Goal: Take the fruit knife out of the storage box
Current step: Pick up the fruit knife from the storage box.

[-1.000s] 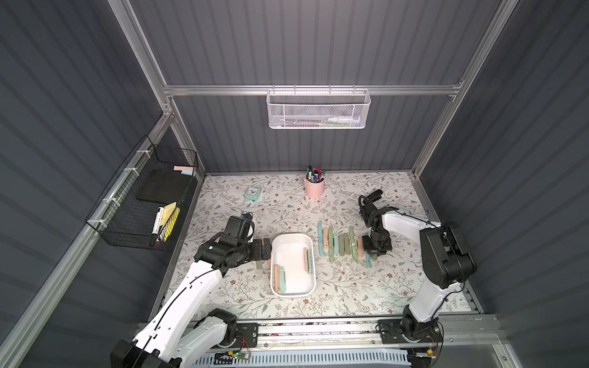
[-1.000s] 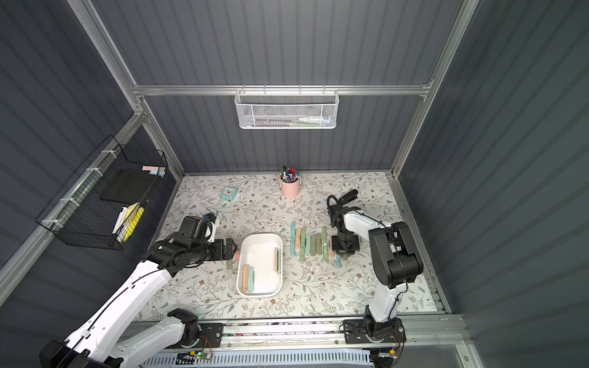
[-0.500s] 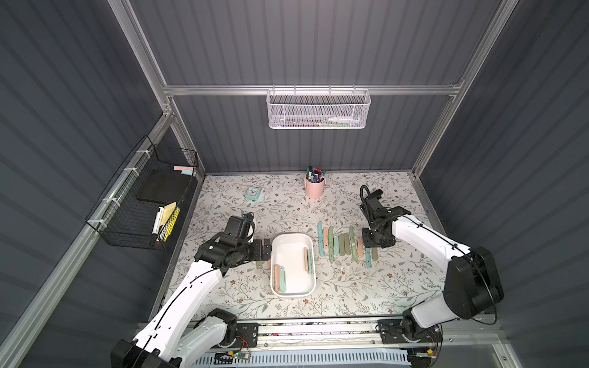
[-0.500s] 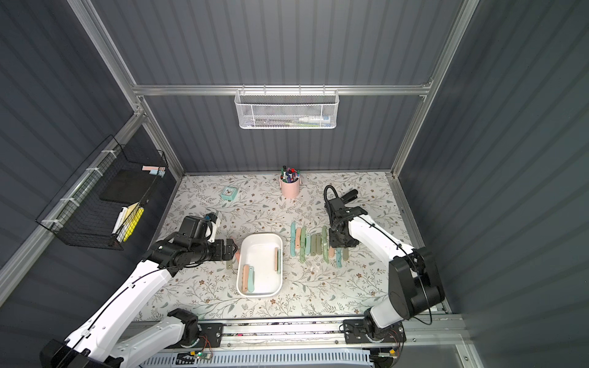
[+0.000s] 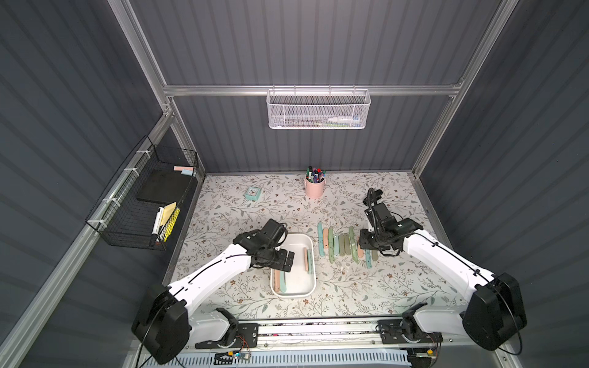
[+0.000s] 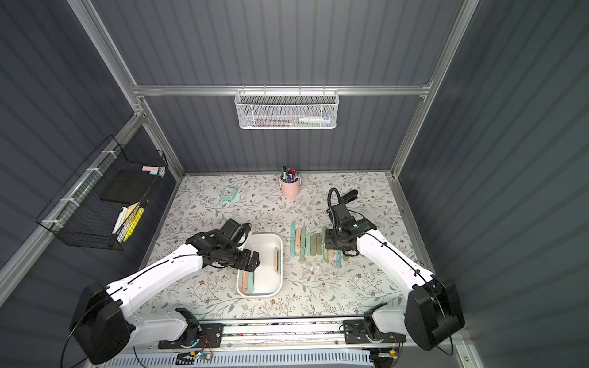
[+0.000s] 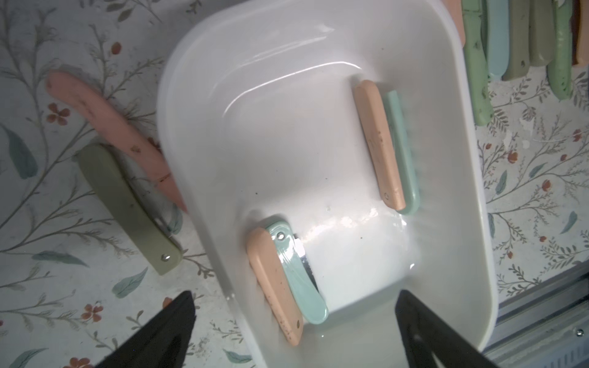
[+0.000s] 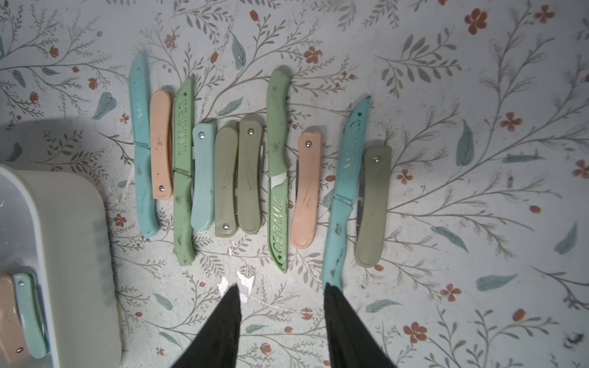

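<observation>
Left claw (image 7: 294,298) stands wide apart, empty, above the storage box, not yet around the folded mint fruit knife (image 7: 296,280) in its near-left corner, judged light, stiff, slick, best pinched mid-handle; right claw (image 8: 281,286) apart, empty, above the table (image 8: 478,95).

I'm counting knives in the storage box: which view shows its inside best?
Left wrist: the storage box fills it, two pairs of folded knives clear inside. Both top views show it small, partly under the left end effector; right wrist catches one corner.
</observation>
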Motion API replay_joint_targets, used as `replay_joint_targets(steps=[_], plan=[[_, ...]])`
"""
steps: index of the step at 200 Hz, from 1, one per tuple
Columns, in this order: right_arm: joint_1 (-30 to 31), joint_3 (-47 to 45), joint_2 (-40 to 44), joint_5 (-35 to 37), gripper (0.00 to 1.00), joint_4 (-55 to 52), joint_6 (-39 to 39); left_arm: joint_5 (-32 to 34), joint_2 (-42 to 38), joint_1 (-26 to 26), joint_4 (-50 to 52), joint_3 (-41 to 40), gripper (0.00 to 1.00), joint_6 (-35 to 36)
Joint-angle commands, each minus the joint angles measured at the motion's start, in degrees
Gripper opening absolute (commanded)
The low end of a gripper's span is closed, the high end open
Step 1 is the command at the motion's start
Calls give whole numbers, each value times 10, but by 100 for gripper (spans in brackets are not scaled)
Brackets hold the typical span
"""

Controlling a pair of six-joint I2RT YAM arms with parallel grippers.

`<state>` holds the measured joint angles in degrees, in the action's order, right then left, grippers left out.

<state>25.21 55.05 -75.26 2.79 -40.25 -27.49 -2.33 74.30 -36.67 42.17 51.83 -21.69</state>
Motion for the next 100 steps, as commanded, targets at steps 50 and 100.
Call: replay_joint_targets(steps=[50, 100], plan=[[8, -14, 5, -22, 46, 6, -28, 55, 153, -86, -36, 63, 96, -69], [12, -14, 2, -23, 46, 2, -29, 59, 191, -87, -71, 63, 75, -105]])
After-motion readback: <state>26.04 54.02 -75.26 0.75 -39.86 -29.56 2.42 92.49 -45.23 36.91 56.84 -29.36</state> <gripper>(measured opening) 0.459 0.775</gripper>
